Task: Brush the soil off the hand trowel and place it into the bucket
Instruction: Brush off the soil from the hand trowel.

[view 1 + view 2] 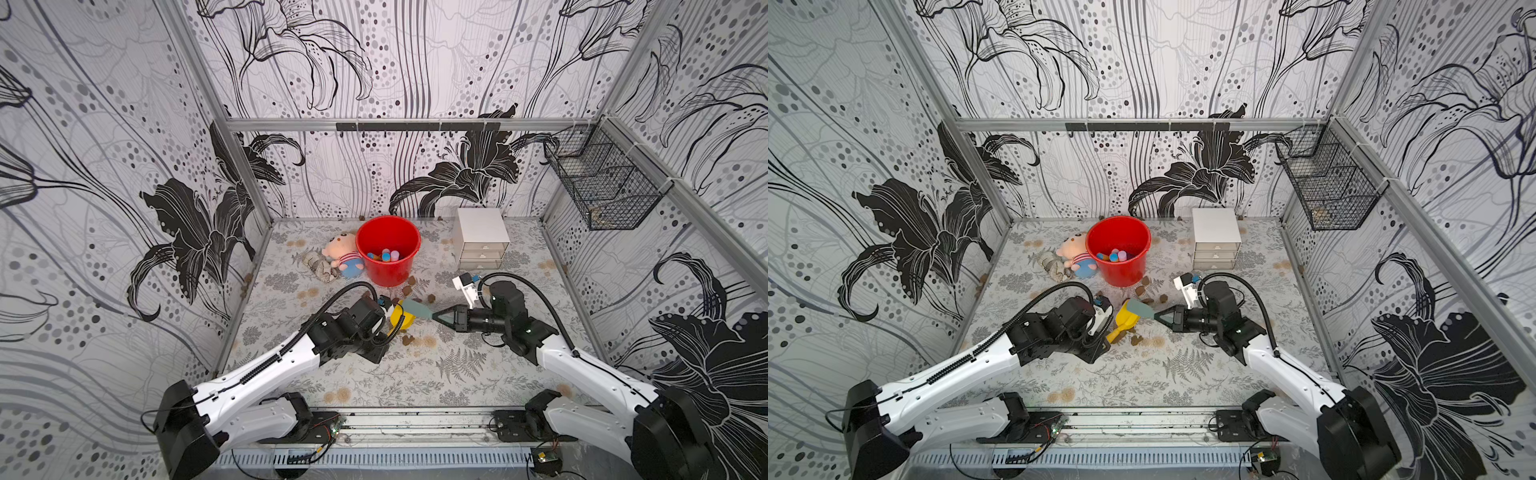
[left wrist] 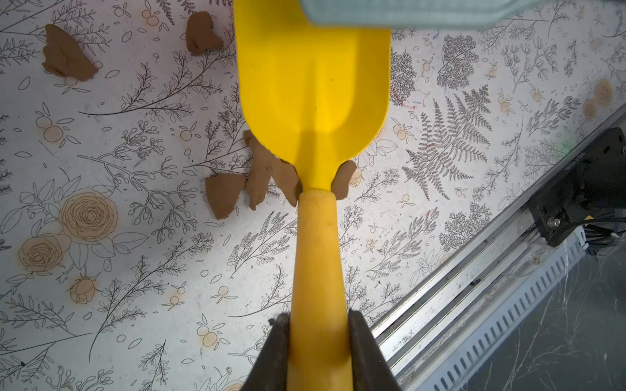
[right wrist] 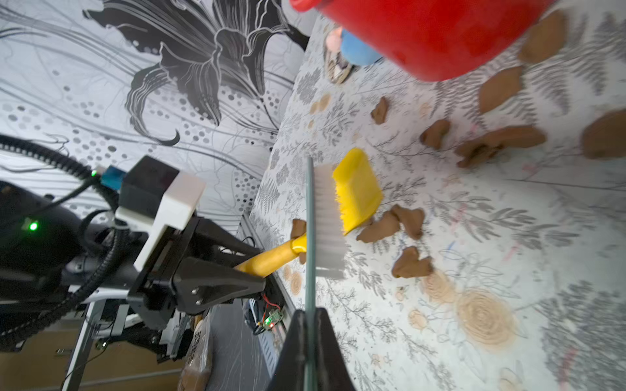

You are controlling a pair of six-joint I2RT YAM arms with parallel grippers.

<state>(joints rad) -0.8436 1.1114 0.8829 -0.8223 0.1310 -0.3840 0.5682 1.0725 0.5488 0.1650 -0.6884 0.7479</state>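
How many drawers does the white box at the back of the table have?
3, stacked on the front of the white drawer box: top drawer, middle drawer, bottom drawer. All look shut; none seems hidden.

You are working in a robot test cell, a lab rig rather than a home. Aluminium frame bars (image 1: 291, 124) box in the desk (image 1: 415, 374) on three sides. The wall panels (image 1: 104, 208) between them carry printed black-and-white lily wallpaper, and the desk wears a printed flower sheet. The left arm (image 1: 270, 365) and right arm (image 1: 582, 365), both white and black, stand on a metal rail (image 1: 415, 426) along the front edge, with loose cables and a bare circuit board (image 1: 336, 428) beside it. A black hook bar (image 1: 415, 126) and a wire basket (image 1: 602, 183) are fastened to the frame. The plush toy (image 1: 343, 251), red bucket (image 1: 388, 274) and white drawer box (image 1: 482, 237) sit there like staged props.
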